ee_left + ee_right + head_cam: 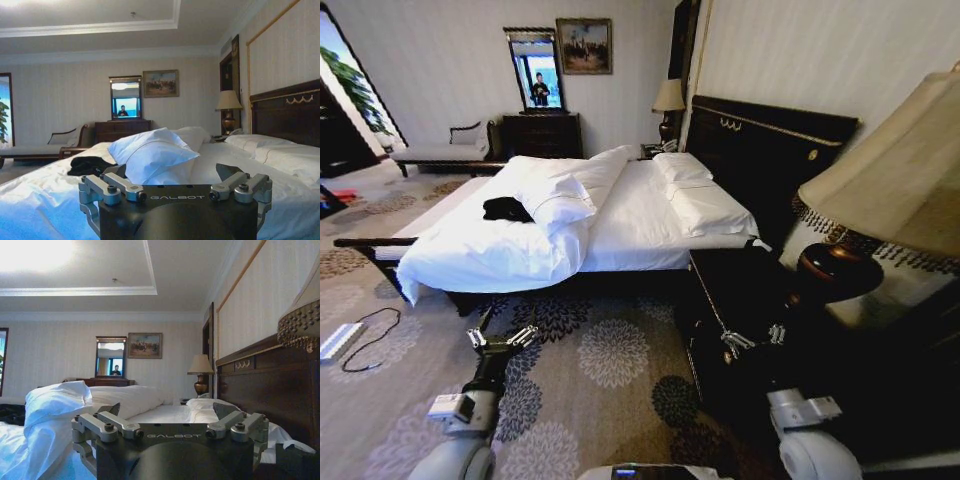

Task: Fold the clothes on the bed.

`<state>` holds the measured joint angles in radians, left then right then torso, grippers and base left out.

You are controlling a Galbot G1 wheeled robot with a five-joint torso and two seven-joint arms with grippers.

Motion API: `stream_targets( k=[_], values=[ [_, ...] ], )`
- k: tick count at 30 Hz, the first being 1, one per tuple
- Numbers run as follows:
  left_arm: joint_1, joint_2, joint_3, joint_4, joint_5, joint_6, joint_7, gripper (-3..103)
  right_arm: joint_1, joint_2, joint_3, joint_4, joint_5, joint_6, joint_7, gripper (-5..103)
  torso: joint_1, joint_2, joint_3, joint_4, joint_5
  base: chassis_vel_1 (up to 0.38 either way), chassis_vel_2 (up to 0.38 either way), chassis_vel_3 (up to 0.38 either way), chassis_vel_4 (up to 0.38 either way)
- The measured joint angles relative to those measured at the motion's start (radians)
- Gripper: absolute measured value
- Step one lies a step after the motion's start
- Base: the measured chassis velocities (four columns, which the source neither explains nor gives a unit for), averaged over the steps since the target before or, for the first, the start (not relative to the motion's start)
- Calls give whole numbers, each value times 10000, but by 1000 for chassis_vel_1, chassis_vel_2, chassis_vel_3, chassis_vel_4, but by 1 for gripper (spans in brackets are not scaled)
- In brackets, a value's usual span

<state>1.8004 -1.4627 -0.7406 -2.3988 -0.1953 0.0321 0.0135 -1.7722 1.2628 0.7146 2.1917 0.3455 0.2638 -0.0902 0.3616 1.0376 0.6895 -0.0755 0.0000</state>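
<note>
Metal-fingered, the left gripper low over the floral carpet [610,360] and the right gripper [752,340] at the dark nightstand both hold their fingers spread wide and empty short of the large white-sheeted bed [640,225], where the crumpled black T-shirt [507,209] lies on the duvet beside a white pillow [560,205].

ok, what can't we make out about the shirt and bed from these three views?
- T-shirt: too small and crumpled in the head view to read lettering or find sleeves.
- T-shirt, left wrist view: a flat dark heap; the left gripper covers the sheet before it.
- T-shirt, right wrist view: cut off by the edge, hidden behind the bunched duvet.
- Bed, far side: hidden by the duvet and pillows.
</note>
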Motion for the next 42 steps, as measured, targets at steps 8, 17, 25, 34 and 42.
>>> stream_targets(
  k=[8,17,25,34,42],
  values=[
    [-7,-48,56,63,102,-22,2,100,165,-44,-66,-161,43,27,-33,100,0,0,0,0,-1,-107,92,94,-86],
    [-19,-100,138,91,169,-22,6,100,272,-91,-89,-252,127,45,-35,100,2,-1,1,2,0,-113,120,109,-112],
    [16,-121,215,121,227,-41,8,100,298,-104,-105,-309,149,68,-27,100,1,0,1,0,0,-88,84,85,-90],
    [66,-65,199,83,223,-42,18,100,293,-88,-110,-313,156,86,-23,100,1,0,0,1,-1,-74,83,73,-75],
    [109,-32,213,30,198,-42,29,100,279,-94,-103,-301,164,97,-21,100,1,0,1,1,0,-79,76,82,-70]
  ],
)
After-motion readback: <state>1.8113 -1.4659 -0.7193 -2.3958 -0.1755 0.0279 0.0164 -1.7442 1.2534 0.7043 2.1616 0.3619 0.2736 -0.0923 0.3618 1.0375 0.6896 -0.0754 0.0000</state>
